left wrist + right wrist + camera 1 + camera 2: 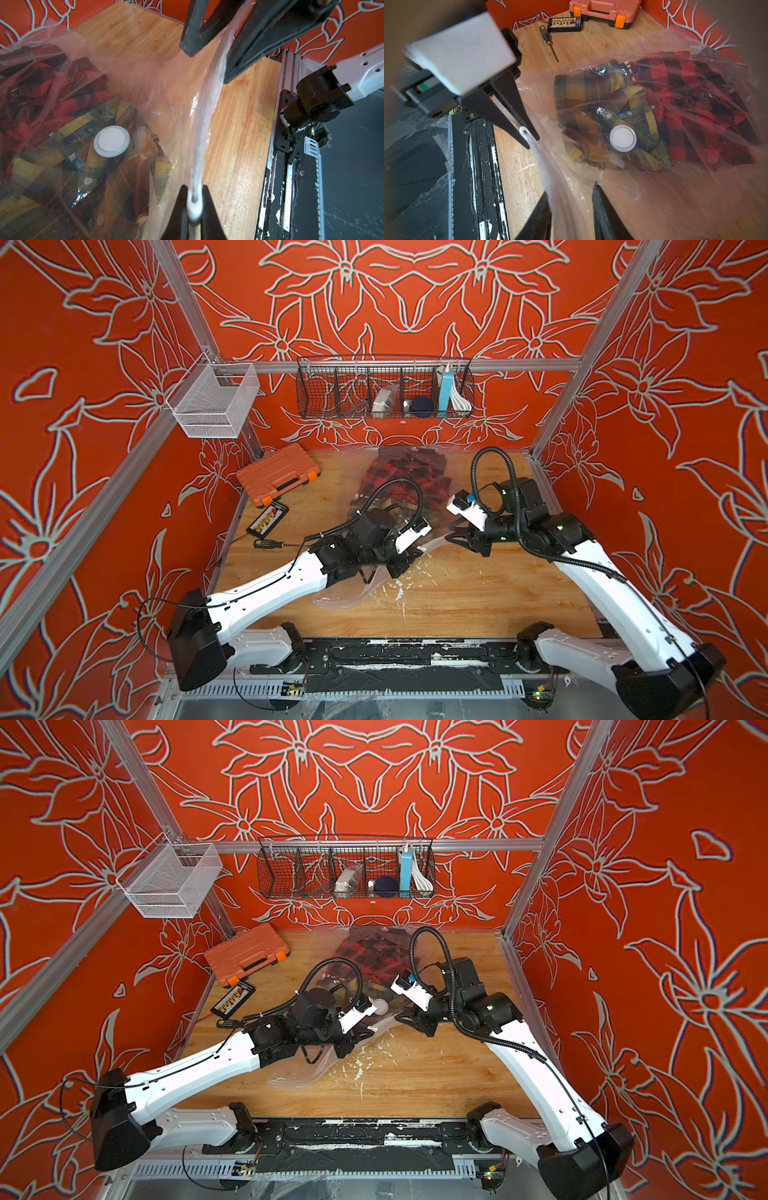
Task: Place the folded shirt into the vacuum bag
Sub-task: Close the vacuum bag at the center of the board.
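Presently. Left claw [194,191]: pressed together on the white clip [523,131] of the zip strip [205,104]. Right claw [570,188]: spread, jaws either side of the same strip; whether they touch it cannot be told. Strip: stretched from claw to claw, above the tabletop [517,166]. Bag [675,197]: clear plastic, spread on the tabletop beyond both claws. Contents: yellow shirt [591,93], nearer the claws, under the white valve [623,138]; red shirt [695,104], touching it on the side away from the claws. Beyond the left claw, outside the bag: screwdriver [549,43], bit set [564,24], orange case [604,10].
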